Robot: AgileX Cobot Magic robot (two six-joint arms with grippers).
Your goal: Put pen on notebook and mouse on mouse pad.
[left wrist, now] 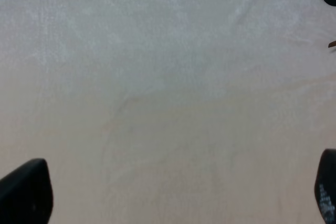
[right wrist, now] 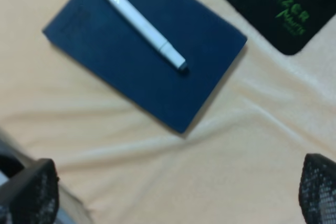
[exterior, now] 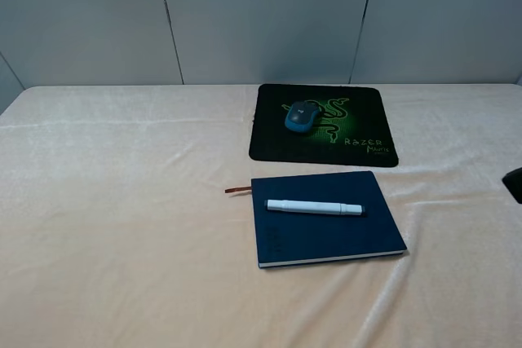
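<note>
The pen [exterior: 314, 207] lies flat on the notebook [exterior: 326, 230], across the half of the cover nearer the table's far edge, running roughly parallel to the notebook's long sides with its dark end toward the right. The notebook sits on the cream cloth of the table [exterior: 122, 242], right of the middle, and its reddish-brown ribbon [exterior: 238, 190] trails out onto the cloth from its far left corner. Just beyond the notebook, toward the far edge, the mouse pad [exterior: 359, 112] lies flat, its near edge close to the notebook's far edge with a thin strip of cloth between them. The mouse [exterior: 303, 116] rests on the pad, left of the pad's middle, partly over the green logo.

At the table's right edge a dark bit of the right arm barely shows. From its wrist camera, the right gripper [right wrist: 173, 203] hangs above bare cloth beside the notebook, its two fingertips [right wrist: 31, 192] spread wide at opposite sides of the picture, with nothing between them. The left gripper [left wrist: 173, 198] is likewise spread wide over bare cloth, empty, its dark fingertips [left wrist: 26, 190] only just in sight at the corners.
</note>
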